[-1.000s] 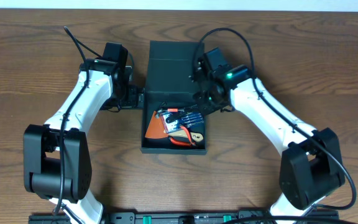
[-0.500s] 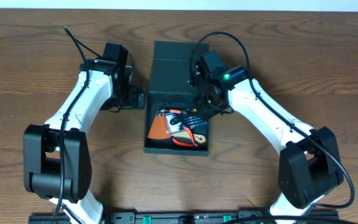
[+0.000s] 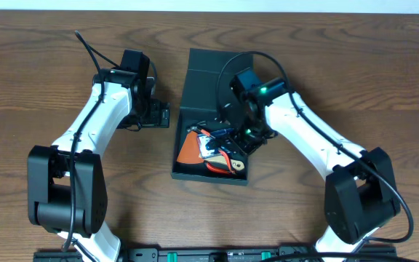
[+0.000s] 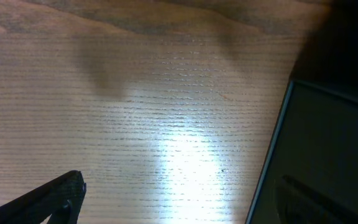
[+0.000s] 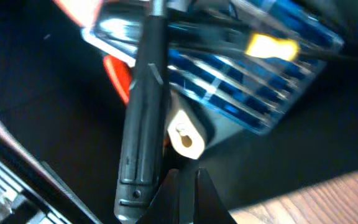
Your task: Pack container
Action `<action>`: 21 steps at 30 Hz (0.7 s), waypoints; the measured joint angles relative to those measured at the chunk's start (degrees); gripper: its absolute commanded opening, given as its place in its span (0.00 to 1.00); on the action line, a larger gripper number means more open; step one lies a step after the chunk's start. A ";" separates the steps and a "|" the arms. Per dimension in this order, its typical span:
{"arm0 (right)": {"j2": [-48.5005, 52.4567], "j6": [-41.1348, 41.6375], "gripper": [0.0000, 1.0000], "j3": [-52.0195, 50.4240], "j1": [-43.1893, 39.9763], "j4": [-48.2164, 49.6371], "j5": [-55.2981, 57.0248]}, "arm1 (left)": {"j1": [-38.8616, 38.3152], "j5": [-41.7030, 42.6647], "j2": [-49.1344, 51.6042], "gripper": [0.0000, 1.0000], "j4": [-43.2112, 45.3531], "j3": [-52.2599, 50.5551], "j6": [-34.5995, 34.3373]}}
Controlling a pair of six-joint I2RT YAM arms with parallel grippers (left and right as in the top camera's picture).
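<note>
— What colour is the container (image 3: 202,80)?
— Very dark grey, matte and plain. Inside it are an orange item (image 3: 186,150), a blue see-through case (image 5: 253,81) with a yellow tab (image 5: 270,45), and a black ribbed handle (image 5: 140,130).
— And under the container?
— The table (image 3: 35,87), brown with fine wood grain.

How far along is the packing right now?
Done: several tools lie inside the container. In hand: the right gripper, shut, is down among them, apparently nudging rather than holding. The left gripper hangs open beside the container, empty. Left: the lid flap lies open and needs folding over.
</note>
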 measured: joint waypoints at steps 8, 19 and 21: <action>0.00 -4.72 0.02 0.00 1.81 0.57 -3.93 | 0.00 0.00 0.00 0.96 0.02 0.00 0.00; 0.02 -7.45 0.03 -0.02 4.11 3.41 -7.85 | 0.00 0.00 0.00 0.96 0.02 -0.02 0.00; 0.20 -7.61 0.03 -0.02 5.18 5.05 -8.52 | 0.00 -0.02 0.00 0.96 0.04 0.00 0.00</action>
